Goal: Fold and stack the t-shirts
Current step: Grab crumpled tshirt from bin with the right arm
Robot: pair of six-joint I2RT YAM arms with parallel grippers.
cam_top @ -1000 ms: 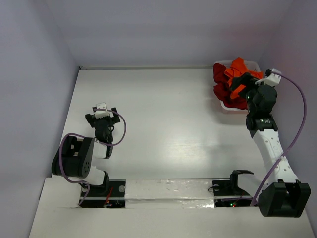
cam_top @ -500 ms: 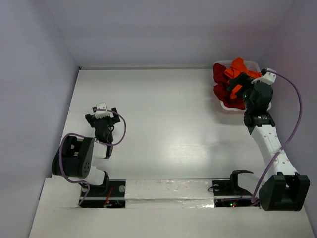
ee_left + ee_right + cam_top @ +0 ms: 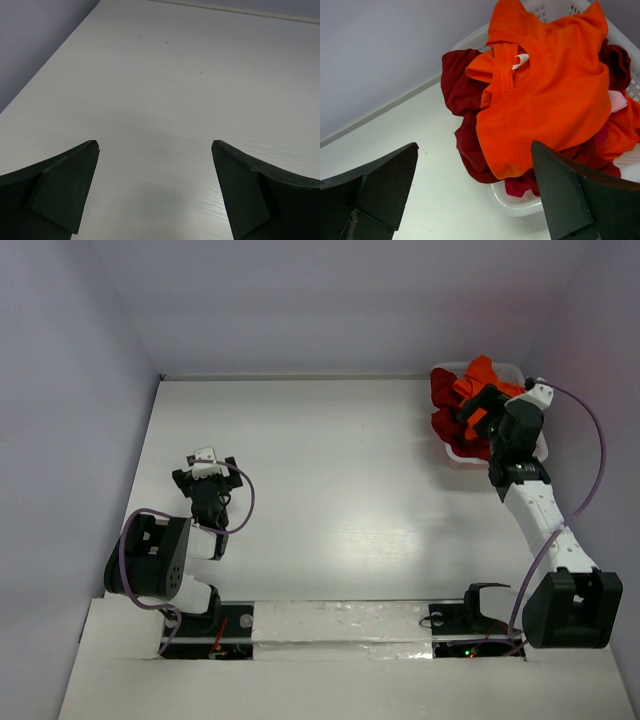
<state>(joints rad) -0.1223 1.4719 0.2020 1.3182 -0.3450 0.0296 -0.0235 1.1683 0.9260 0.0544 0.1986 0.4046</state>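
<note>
As I judge it, you are at the very start of the task: no shirt is folded and there is no stack. At the left of the top view, your left gripper [image 3: 205, 465] hangs over the table [image 3: 340, 490] with its jaws spread wide and nothing between them. The middle of that frame shows only white table surface. At the upper right, your right gripper [image 3: 480, 412] is also spread wide and holds nothing; it hovers right over the basket [image 3: 455, 455].

The orange shirt [image 3: 545, 100] lies on top of the heap in the basket. The crimson shirt [image 3: 457, 80] is under it and hangs over the rim toward the table. So everything is left to do: take each shirt out, spread it, fold it, and put one on the other.

The left wrist view gives you only bare table between the two fingers, with no cloth at all. Only the top view shows both arms, and how well apart the left one is from the basket. Only the right wrist view gives the detail:
- the collar of the orange shirt with its white label [image 3: 520, 60], in the upper middle of the frame;
- a bit of pink cloth [image 3: 618, 100] at the right edge;
- the lattice wall of the basket.

Whether more shirts are buried below, I cannot tell.
</note>
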